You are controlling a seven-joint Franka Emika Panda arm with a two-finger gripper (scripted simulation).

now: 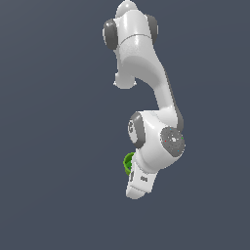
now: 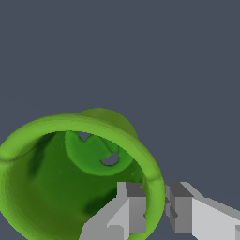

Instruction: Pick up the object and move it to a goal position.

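Note:
The object (image 2: 56, 187) is a bright green hollow cup that fills much of the wrist view, its open mouth facing the camera. My gripper (image 2: 155, 206) straddles the cup's rim: one grey finger (image 2: 131, 206) sits inside the hollow, the other finger (image 2: 180, 206) outside the wall, both close against the rim. In the exterior view only a sliver of the green object (image 1: 128, 163) shows beside the white hand, and the arm's body hides the fingertips there.
A plain dark grey-blue ground (image 1: 58, 146) surrounds the arm in both views. No other objects show.

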